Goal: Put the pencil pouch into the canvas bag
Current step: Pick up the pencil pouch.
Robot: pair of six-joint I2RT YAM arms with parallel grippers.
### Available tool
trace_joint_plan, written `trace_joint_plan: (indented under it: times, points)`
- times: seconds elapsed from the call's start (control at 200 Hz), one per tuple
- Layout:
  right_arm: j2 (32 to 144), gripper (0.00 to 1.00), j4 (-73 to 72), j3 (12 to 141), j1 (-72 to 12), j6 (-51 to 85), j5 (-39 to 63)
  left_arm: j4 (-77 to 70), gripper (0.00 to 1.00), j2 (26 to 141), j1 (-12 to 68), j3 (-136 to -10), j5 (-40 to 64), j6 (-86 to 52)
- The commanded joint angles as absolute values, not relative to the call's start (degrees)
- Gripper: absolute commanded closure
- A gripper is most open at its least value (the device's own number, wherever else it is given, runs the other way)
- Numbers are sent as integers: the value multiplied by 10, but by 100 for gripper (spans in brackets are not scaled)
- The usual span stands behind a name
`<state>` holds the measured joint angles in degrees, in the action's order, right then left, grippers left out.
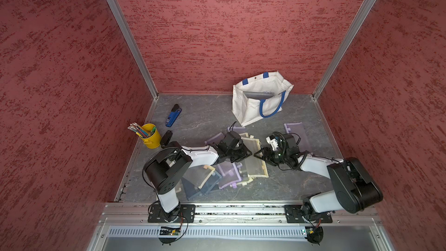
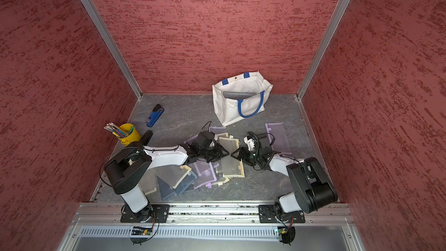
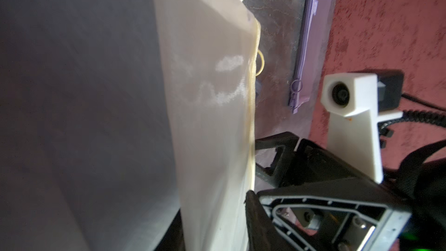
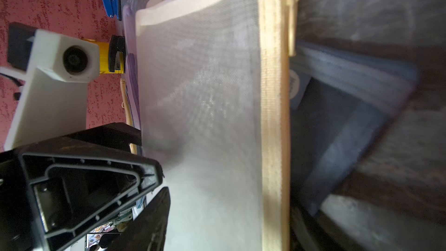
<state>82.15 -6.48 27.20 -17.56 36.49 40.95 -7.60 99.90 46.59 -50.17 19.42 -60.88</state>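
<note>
The pencil pouch (image 4: 200,92), a cream see-through one, is at the top of the heap of pouches (image 1: 229,172) in the middle of the table (image 1: 200,117). It is well apart from the canvas bag (image 1: 251,109) at the back. The left gripper's (image 1: 245,153) jaws are closing on one thin edge of it. The right gripper's (image 1: 259,156) jaws stand apart at its zip edge. The pouch is floppy, so I think it could slip out. It could also sag and catch on the bag's rim or blue handle (image 1: 272,111). A bump could knock the soft bag over.
</note>
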Motion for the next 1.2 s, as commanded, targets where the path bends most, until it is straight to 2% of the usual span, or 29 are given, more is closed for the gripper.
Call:
trace_joint_plan:
  times: [0.0,0.025,0.245,0.446,0.716,0.897,1.197]
  points:
    - [776,31,-54,273,-178,361,410,-101,90,992,467,-512,205,-591]
    - [763,31,-43,275,-178,359,406,-99,100,989,465,-512,206,-586]
    - [636,27,73,321,-178,339,397,-112,100,890,423,-487,255,-521]
    - [573,25,100,385,-178,342,442,-106,100,764,339,-485,374,-467]
    - [609,24,-14,460,-178,415,532,-89,100,692,268,-531,504,-450]
    - [642,24,-69,496,-179,447,561,-148,100,702,269,-541,530,-483]
    - [678,23,-228,486,-192,540,575,-237,100,746,284,-543,538,-523]
